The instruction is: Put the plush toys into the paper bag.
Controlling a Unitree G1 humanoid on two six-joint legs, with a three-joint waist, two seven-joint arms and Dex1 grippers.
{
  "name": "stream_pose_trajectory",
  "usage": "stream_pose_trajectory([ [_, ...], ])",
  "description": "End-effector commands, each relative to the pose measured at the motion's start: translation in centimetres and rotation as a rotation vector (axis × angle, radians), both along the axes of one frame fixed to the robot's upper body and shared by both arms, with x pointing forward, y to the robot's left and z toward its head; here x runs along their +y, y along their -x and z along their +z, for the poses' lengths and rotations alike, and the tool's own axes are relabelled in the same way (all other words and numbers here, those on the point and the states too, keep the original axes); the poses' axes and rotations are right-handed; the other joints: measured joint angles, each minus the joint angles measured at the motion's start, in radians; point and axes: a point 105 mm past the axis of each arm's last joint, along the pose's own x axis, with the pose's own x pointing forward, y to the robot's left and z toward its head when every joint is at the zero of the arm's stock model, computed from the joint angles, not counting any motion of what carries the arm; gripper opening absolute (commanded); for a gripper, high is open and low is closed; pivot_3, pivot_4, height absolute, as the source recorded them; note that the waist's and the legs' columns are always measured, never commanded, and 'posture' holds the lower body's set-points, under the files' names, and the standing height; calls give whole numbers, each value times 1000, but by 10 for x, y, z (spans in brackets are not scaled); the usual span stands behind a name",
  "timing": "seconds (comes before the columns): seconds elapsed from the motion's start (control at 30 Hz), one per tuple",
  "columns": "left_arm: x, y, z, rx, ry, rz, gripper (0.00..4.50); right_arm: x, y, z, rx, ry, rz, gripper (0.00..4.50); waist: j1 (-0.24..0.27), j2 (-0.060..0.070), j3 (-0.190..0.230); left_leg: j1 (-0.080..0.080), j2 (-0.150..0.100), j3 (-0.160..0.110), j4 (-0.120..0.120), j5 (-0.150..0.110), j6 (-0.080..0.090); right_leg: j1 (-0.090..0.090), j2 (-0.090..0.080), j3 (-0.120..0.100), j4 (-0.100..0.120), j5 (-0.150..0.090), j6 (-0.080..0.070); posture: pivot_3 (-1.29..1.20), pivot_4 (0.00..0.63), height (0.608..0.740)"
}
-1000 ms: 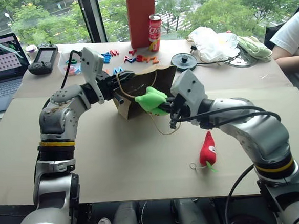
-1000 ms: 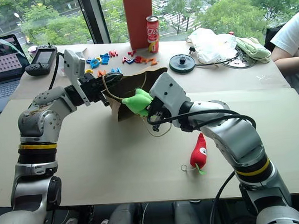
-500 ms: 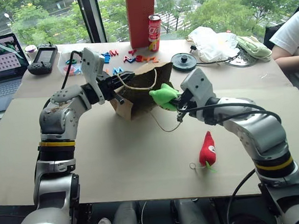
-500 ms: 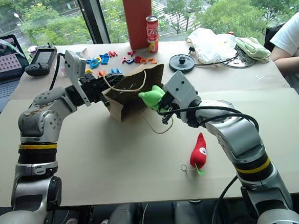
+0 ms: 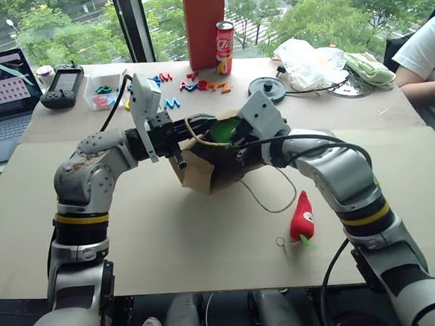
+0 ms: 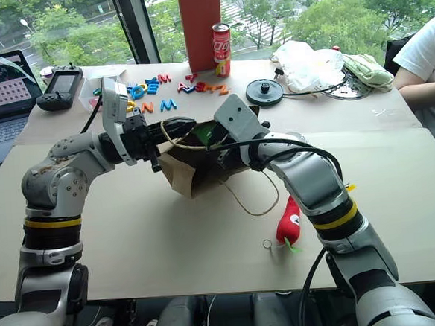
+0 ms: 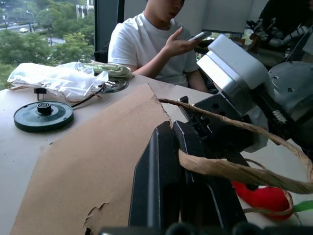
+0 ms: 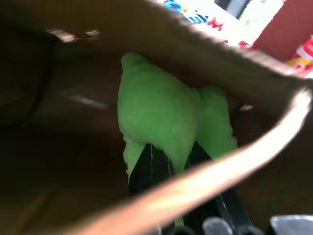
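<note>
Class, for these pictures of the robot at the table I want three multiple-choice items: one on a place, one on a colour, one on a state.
1. Where does the red chili toy lie?
A. on the table, outside the paper bag
B. inside the bag
C. on the laptop

2. What colour is the toy held in the right gripper?
A. blue
B. green
C. yellow

3. How does the left gripper stand?
A. open above the table
B. shut on the drink can
C. shut on the bag's twine handle

Answers:
1. A: the chili rests on the table near the right arm.
2. B: the green toy shows between the jaws, inside the bag's mouth.
3. C: the twine passes through the closed jaws.
</note>
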Motion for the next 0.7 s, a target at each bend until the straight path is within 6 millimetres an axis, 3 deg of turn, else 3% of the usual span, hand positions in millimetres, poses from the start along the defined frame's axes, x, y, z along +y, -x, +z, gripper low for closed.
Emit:
stream_pose_trajectory([
  [0.03,0,9,7,-51,-31,-39,0,-21,-14,20,-72,-26,-129,16,1,0,0,0,0,0,0,0,0,0,0,0,0,0,0,0,150,739],
  [0.17,4,3,7,-59,-31,-3,0,-22,-14,21,-72,-52,-139,1377,0,0,0,0,0,0,0,0,0,0,0,0,0,0,0,0,150,739],
  [0.43,9,-6,4,-66,-47,44,0,-4,10,27,1,-161,-4,4089,-2,0,0,0,0,-1,-1,0,0,0,0,0,0,0,0,0,150,739],
  [0.7,19,-21,0,-86,-83,113,0,-26,45,37,36,-211,49,4089,5,0,0,-1,0,-1,-1,0,0,0,-1,-1,0,0,0,0,150,739],
])
